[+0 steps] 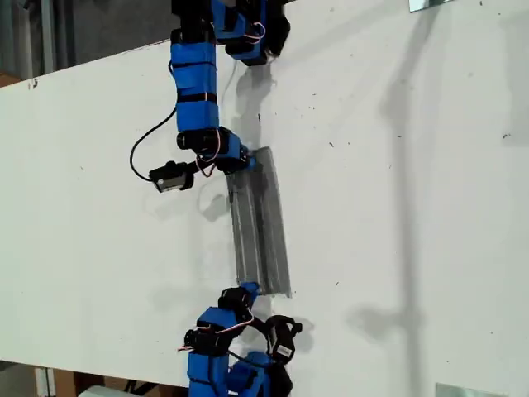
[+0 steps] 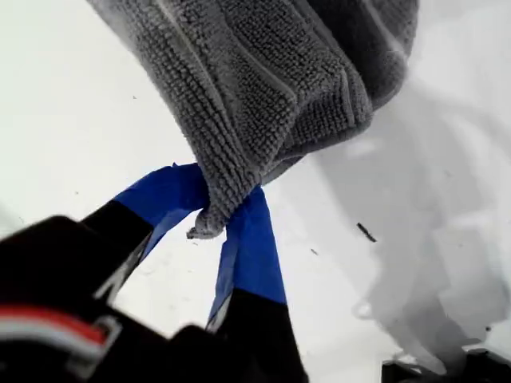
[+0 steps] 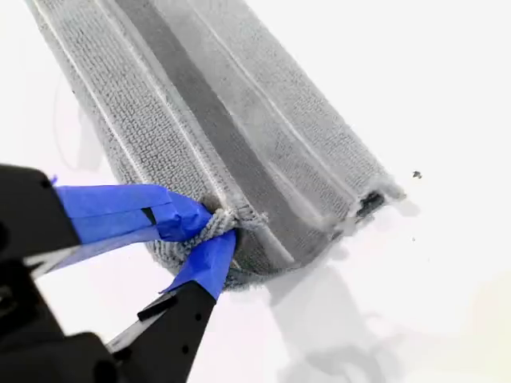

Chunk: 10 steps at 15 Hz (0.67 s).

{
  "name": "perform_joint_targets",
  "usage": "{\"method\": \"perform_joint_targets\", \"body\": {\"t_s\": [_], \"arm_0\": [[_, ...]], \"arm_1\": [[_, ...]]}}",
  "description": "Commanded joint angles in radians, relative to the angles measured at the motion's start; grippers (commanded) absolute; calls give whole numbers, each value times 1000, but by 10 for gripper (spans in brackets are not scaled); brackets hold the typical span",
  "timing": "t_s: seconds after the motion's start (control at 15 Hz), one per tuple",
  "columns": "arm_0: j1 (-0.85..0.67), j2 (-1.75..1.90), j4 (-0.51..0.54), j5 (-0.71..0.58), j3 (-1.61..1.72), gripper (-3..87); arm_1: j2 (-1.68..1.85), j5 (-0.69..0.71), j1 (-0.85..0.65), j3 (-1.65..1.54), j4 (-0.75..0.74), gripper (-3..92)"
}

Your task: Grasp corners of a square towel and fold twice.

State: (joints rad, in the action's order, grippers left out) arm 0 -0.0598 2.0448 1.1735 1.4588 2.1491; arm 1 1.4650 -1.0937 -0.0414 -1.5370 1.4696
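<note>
The grey striped towel (image 1: 260, 223) is drawn into a narrow folded band, stretched between two arms and held slightly off the white table. One arm reaches in from the exterior view's top and its gripper (image 1: 246, 159) holds the band's far end. The other arm comes from the bottom edge and its gripper (image 1: 248, 291) holds the near end. The wrist views do not show which arm is which. My first gripper (image 2: 214, 211) is shut on a corner (image 2: 204, 230) of the towel (image 2: 263, 80). My second gripper (image 3: 215, 227) is shut on bunched corners (image 3: 225, 217) of the towel (image 3: 239, 120).
The white table (image 1: 413, 207) has small dark specks and long shadows on the exterior view's right. Metal plates sit at its top right (image 1: 430, 4) and bottom right (image 1: 467, 390) corners. A black cable (image 1: 140, 149) loops beside the top arm.
</note>
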Motion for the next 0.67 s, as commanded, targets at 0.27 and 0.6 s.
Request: {"method": "perform_joint_targets", "body": {"t_s": [0.27,0.6], "arm_0": [[129,43,-307,137,213,-2],[124,18,-400,167,308,-2]], "arm_1": [[-97,-103,121,-81,-117,-2],[-127,-103,115,-81,-160,35]]}}
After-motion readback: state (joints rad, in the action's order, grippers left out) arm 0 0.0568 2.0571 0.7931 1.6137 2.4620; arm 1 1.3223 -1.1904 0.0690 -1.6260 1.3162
